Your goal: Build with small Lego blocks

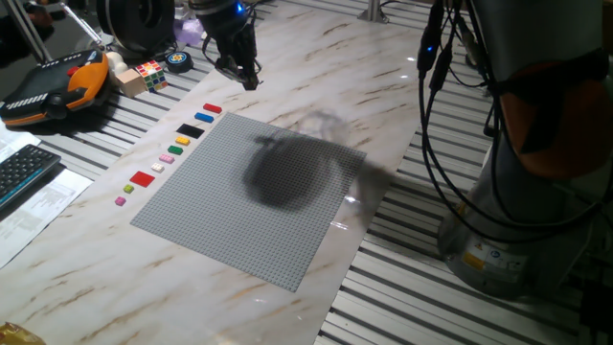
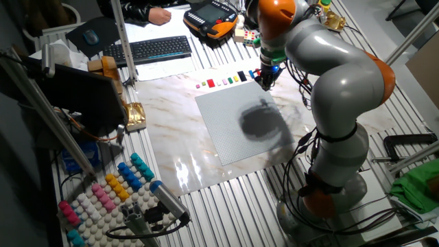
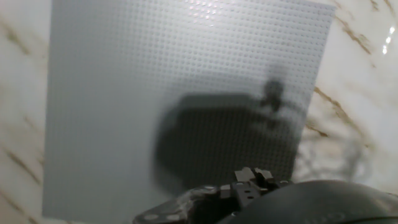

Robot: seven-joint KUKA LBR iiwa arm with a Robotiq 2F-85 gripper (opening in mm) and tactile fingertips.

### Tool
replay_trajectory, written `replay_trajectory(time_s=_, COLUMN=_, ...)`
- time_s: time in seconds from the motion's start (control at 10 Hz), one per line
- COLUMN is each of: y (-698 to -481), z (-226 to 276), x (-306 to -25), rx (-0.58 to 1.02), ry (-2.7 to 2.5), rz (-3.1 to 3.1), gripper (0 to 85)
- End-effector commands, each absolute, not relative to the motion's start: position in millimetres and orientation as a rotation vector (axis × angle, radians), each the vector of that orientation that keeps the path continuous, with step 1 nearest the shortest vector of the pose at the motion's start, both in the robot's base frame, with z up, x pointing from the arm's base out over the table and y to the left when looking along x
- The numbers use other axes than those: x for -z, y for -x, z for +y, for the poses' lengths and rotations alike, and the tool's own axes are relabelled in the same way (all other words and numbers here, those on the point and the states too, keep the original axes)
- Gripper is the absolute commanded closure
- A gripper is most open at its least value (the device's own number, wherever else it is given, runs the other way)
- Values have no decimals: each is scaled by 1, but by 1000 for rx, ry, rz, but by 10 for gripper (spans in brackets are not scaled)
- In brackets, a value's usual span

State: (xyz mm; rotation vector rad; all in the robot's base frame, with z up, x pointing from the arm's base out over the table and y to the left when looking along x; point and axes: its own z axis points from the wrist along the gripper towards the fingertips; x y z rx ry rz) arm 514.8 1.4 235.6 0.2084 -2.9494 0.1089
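One fixed view: I see marble table, grey baseplate mid-frame, Lego blocks in row off its upper-left edge; gripper above, top centre, spread unreadable.
Other fixed view: adds keyboard, upper left.
Hand view: baseplate only, shadowed; fingers visible at bottom.

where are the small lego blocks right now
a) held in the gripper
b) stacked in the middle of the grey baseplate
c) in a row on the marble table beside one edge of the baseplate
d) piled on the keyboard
c: the small Lego blocks lie in a loose line on the table along the edge of the grey baseplate, whose studs carry nothing.
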Motion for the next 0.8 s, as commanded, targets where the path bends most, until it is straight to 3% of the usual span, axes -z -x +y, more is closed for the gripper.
replay_trajectory(time_s=0.0, y=-515, z=1, x=-236, rx=-128, ry=-69, rz=-2966, gripper=843)
replay_trajectory(time_s=0.4, y=-520, z=-3, x=-235, rx=-143, ry=-32, rz=-3004, gripper=843)
replay_trajectory(time_s=0.7, y=-557, z=-23, x=-220, rx=-124, ry=-95, rz=-2997, gripper=843)
